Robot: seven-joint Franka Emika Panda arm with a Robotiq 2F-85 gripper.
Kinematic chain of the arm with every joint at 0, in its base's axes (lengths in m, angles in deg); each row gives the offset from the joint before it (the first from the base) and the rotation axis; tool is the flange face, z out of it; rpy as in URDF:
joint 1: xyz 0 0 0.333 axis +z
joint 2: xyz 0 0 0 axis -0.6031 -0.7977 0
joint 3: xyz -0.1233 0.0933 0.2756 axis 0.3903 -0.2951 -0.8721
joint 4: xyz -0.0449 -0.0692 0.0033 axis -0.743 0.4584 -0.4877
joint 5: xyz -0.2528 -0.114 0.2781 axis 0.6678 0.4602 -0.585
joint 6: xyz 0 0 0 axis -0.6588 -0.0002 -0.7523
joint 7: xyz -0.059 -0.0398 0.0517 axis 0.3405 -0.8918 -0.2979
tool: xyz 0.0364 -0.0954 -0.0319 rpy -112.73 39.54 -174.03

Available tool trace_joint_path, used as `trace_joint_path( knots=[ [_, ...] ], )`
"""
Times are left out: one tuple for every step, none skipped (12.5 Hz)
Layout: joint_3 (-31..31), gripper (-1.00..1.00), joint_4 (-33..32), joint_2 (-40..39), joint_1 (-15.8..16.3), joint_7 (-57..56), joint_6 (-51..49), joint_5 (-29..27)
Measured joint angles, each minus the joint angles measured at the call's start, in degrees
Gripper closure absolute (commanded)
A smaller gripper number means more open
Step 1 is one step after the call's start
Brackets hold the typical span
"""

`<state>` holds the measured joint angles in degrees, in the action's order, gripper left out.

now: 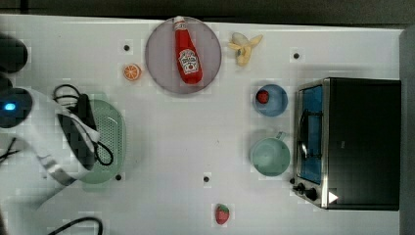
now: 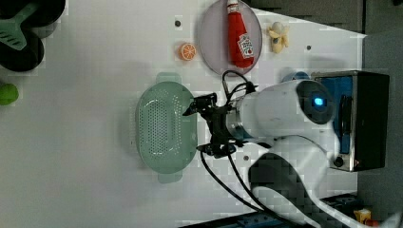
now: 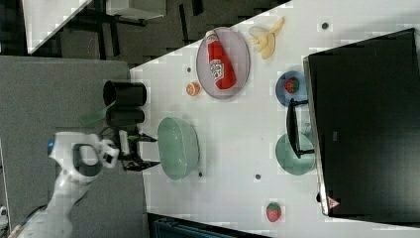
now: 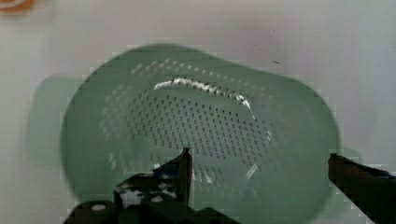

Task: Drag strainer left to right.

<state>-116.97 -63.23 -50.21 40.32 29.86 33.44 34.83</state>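
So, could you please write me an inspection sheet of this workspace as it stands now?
Surface: white table, small dark dots.
Job's things: pale mint-green oval perforated plastic strainer, upright, empty.
Clutter: red ketchup bottle lying on round grey plate; orange slice; banana; strawberry in blue bowl; green cup; loose strawberry; toaster oven.
Grippers: gripper open, over strainer.
Cables: black cables along arm.
Surroundings: black cups.

White table (image 1: 161,147) bears strainer (image 1: 110,128), plate (image 1: 159,58), two cups, toaster oven (image 1: 359,142), apparently toy fruit.
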Motion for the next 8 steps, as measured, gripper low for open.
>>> trace_joint_path(
  knots=[
    [1.12, -1.0, -1.12, -1.65, 0.49, 2.8, 3.22, 1.05],
    [1.54, -1.0, -1.34, -4.04, 0.58, 5.88, 6.85, 2.36],
    [1.31, -1.0, -1.23, -6.64, 0.31, 8.28, 9.23, 2.85],
    [1.04, -1.0, -1.45, -8.83, -0.05, 9.46, 12.37, 3.18],
    [1.01, -1.0, -2.24, -10.7, -0.08, 10.63, 16.84, 3.66],
    [1.65, -1.0, -3.25, -11.74, 0.42, 10.97, 19.19, 3.92],
    [1.76, -1.0, -4.36, -12.3, 0.45, 11.36, 20.06, 5.93],
    [1.96, -1.0, -6.15, -12.27, 0.46, 12.25, 20.67, 7.73]
  ],
)
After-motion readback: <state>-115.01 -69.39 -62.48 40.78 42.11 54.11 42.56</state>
